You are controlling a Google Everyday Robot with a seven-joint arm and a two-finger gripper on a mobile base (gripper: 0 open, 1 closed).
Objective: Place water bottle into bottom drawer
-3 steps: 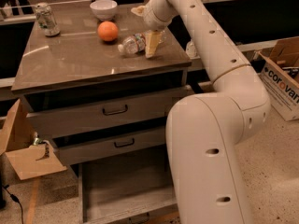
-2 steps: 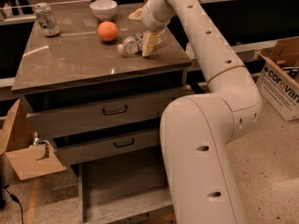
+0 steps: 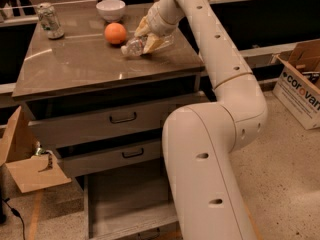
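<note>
The water bottle [image 3: 131,47] lies on its side on the cabinet top [image 3: 75,66], cap pointing left, just right of an orange. My gripper [image 3: 149,36] reaches down from the upper right and its yellowish fingers [image 3: 143,28] close around the bottle's body. The bottle's right end sticks out past the fingers. The bottom drawer [image 3: 125,204] is pulled open at floor level below the two shut upper drawers, and its grey inside shows. My arm's large white link [image 3: 205,174] covers the drawer's right side.
An orange [image 3: 115,33], a white bowl [image 3: 111,9] and a silver-green can [image 3: 50,20] stand on the cabinet top. A cardboard box [image 3: 302,79] sits on the floor at right. Folded cardboard [image 3: 27,166] lies at left by the drawers.
My gripper has shifted left over the bottle, which now sits between the fingers. The bottle has turned a little and its cap end points more to the left.
</note>
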